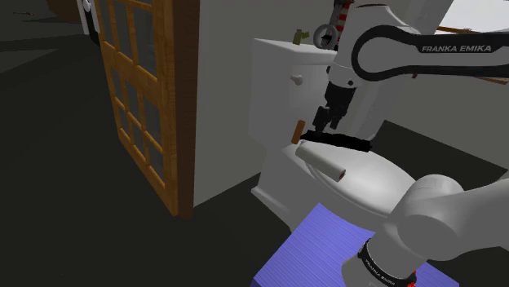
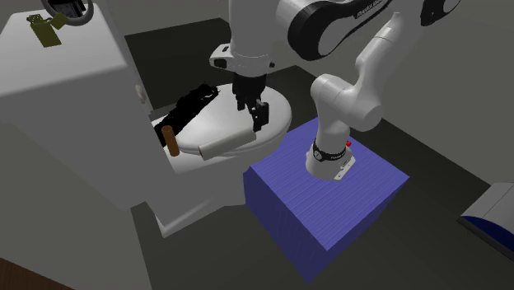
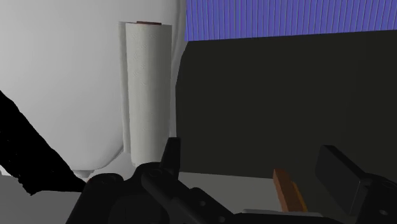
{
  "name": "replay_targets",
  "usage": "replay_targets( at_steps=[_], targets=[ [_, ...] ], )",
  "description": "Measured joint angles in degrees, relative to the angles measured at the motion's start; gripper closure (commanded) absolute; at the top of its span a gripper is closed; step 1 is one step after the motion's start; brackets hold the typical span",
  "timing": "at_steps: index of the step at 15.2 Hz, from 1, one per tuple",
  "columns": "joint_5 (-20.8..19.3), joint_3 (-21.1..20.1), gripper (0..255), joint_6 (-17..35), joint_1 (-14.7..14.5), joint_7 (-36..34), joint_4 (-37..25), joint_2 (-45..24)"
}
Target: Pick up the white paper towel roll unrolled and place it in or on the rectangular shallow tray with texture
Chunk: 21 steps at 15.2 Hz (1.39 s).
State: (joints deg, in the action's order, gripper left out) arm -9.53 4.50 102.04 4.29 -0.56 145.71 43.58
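There is one roll [image 1: 320, 161], one tray [image 1: 343, 143] and one brown stick [image 1: 298, 130], all on the shut lid [image 1: 371, 175] of one toilet. One claw [image 1: 328, 124] hangs just above them.

The roll is a pale grey-white cylinder with a finely pebbled skin. It lies on its side at the lid's rim, and I see a loose edge of sheet along one side. The wrist view shows a brownish core at its far end. The tray is flat and black, at the tank end of the lid.

In the shoulder view the roll is at 6 o'clock of the claw, the tray at 5 o'clock and the stick at 9 o'clock. In the second exterior view the roll [image 2: 226, 144] sits between 7 and 8 o'clock of the claw [image 2: 258, 119].

The claw is spread and grips nothing. In the wrist view its two fingers [image 3: 343, 181] stand well apart. The stick [image 3: 286, 191] shows between them and touches neither, and the roll [image 3: 147, 89] lies outside the gap.

The shoulder view takes in one wooden door [image 1: 143, 106] with glass panes, at 9 o'clock of the toilet. The second exterior view takes in the whole blue stand [image 2: 296, 214] and the tank [image 2: 66, 107], with one olive thing [image 2: 45, 31] on top.
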Motion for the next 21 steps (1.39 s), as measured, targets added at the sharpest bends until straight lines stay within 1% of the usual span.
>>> replay_targets(
  at_steps=[1,6,11,14,21],
  targets=[
    [-1.1,1.3,0,2.3,0.7,0.9,1.7,-0.8],
    [-4.8,5.0,0,10.0,3.2,3.3,5.9,-4.4],
    [-8.8,9.5,0,19.4,5.9,6.0,7.9,-11.8],
    [-10.7,11.5,0,25.0,7.1,6.8,8.9,-16.3],
    [-12.1,13.1,0,32.0,7.8,6.7,10.5,-21.5]
  ],
)
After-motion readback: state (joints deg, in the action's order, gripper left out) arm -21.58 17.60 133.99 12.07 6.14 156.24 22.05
